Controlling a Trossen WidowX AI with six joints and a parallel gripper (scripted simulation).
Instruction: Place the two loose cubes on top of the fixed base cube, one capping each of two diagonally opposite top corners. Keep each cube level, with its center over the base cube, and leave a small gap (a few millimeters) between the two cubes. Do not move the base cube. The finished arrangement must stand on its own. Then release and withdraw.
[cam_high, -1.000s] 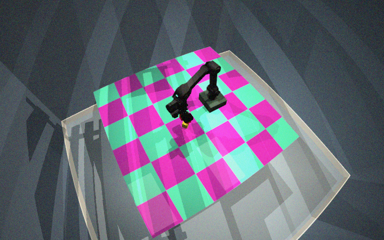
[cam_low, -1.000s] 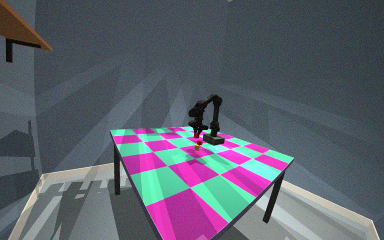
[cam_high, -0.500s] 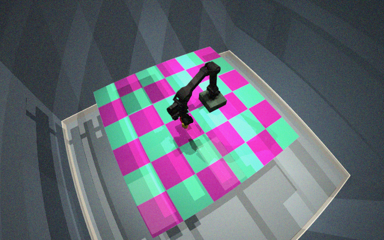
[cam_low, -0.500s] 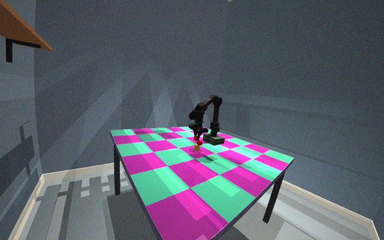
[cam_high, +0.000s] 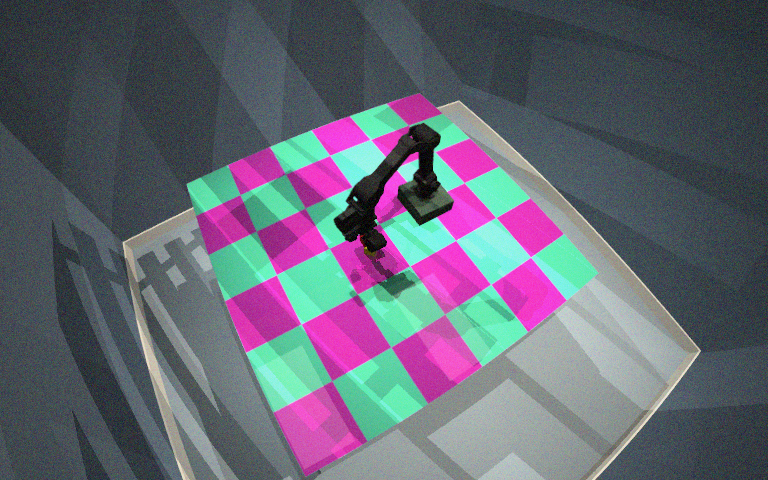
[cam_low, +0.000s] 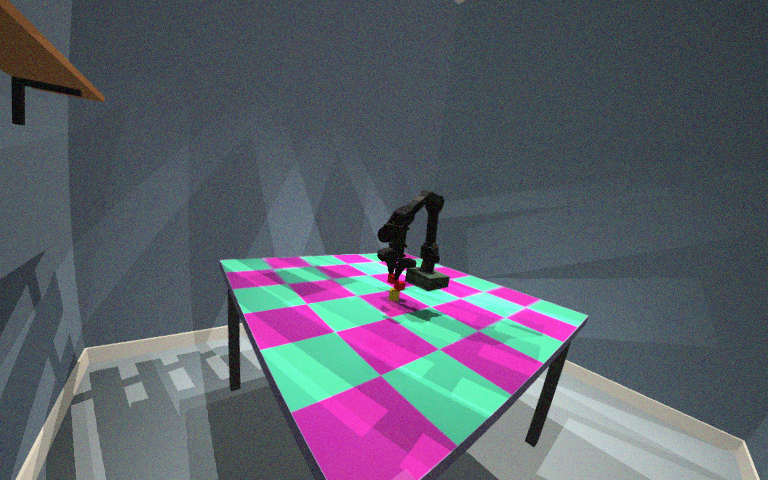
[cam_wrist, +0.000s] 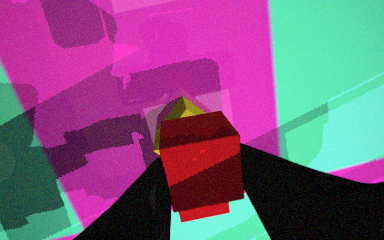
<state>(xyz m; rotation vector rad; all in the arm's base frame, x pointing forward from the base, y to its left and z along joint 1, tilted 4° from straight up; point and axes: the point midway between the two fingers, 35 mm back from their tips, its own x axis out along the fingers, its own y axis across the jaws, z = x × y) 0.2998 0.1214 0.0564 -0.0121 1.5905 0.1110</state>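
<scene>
Walls (cam_high: 594, 67) (cam_low: 317, 101): dark blue-grey, crossed by paler, angular patches of light.
Floor (cam_high: 487, 430) (cam_low: 186, 424): grey, with broken shadows (a comb-like one toward the left side).
Trim (cam_high: 651, 300) (cam_low: 679, 410): cream, running along the foot of the walls.
Table (cam_high: 345, 339) (cam_low: 390, 348) (cam_wrist: 320, 30): pink and mint checks, dark legs in the exterior view.
Shelf (cam_low: 39, 48): orange-brown, upper left, black bracket (cam_low: 18, 101) beneath.
Light: patchy, hard-edged on table and floor.
</scene>
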